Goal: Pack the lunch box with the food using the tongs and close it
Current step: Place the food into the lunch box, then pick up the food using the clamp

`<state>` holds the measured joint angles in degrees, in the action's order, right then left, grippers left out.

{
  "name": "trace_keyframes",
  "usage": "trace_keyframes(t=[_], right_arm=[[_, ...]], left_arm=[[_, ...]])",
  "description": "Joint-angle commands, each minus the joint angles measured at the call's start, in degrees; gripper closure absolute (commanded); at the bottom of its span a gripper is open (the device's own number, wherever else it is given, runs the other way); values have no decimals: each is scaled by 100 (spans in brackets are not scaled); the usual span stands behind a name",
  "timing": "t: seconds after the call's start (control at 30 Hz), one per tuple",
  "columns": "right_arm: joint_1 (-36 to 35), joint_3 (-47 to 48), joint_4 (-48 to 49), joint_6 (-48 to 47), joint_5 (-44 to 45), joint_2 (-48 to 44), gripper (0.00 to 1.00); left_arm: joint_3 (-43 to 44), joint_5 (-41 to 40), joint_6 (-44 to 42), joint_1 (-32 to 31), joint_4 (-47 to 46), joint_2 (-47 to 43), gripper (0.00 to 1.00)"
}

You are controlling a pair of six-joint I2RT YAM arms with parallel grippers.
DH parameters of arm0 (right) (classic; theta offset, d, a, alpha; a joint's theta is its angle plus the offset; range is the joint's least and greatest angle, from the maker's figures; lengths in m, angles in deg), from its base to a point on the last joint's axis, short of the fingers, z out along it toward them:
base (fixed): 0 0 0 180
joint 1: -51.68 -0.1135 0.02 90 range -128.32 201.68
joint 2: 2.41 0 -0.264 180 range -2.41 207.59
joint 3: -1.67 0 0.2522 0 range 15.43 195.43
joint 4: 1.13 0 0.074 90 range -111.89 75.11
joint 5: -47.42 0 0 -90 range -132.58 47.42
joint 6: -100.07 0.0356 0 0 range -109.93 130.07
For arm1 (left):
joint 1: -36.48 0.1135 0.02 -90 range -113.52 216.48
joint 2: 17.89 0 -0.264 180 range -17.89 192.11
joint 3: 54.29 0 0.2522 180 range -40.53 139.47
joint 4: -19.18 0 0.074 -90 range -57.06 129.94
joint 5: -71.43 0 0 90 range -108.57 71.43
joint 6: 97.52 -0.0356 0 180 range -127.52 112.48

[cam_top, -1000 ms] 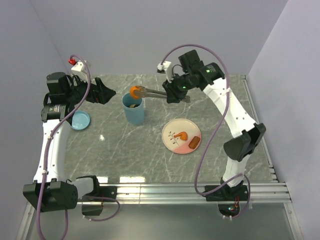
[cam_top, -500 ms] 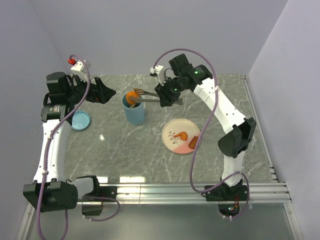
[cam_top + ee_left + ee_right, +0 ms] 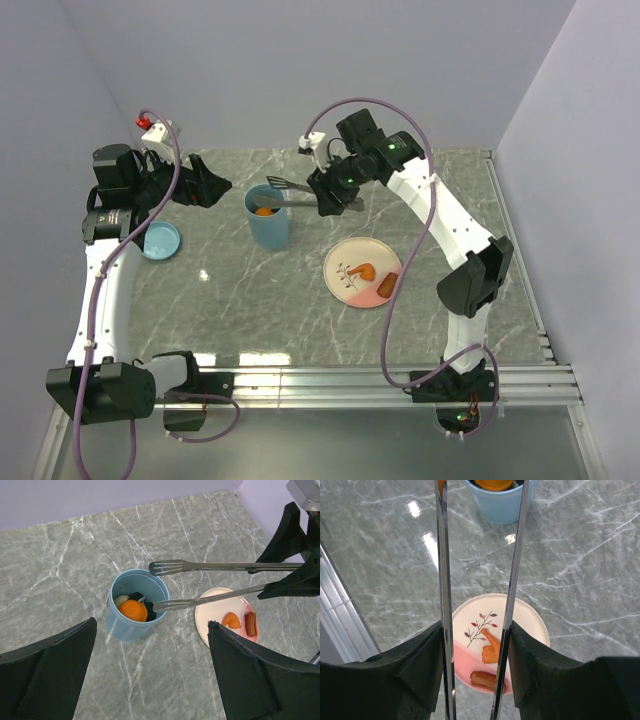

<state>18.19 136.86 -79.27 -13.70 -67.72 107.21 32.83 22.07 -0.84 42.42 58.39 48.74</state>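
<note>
Right:
- My right pincer point(image 3: 328, 192) is pinching the tongs point(image 3: 225, 566) near their joined end, with both silver arms lying against the inner faces of my fingers.
- Tong arms are spread with nothing between the tips. The lower tip sits over the rim of the lunch box point(image 3: 127, 627), the upper tip just past it on the far side.
- Lunch box stands upright and open on the bench point(image 3: 250, 300), mid-left, between my two arms.
- Inside it, an orange round point(image 3: 133, 610) lies on top, with a beige piece point(image 3: 121, 600) and a dark roll point(image 3: 136, 596) beside it.
- Pink plate point(image 3: 385, 258) is near the box, on my right, carrying an orange piece point(image 3: 231, 620) and a brown sausage point(image 3: 251, 624).
- Blue lid point(image 3: 161, 240) lies flat on the bench, well left of the box.
- My left pincer point(image 3: 205, 187) is spread wide and holds nothing. It hangs above the bench, left of the box.
</note>
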Motion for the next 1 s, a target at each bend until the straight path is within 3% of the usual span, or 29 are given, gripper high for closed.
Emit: trace_keyframes(t=[0.0,0.27,0.57,0.97], right_arm=[[150,-205,-127,-241,-218,-573,44],[1107,-1857,-1013,-1172,-395,-1821,45],[1653,-3887,-1130,-1823,773,-2841,46],[1662,-4171,-884,-1737,1354,-2551,46]], left_arm=[[205,-13,-70,13,-67,-45,1],[152,49,-61,13,-84,-133,1],[73,163,-35,13,-137,-159,1],[126,190,-149,13,-93,-89,1]])
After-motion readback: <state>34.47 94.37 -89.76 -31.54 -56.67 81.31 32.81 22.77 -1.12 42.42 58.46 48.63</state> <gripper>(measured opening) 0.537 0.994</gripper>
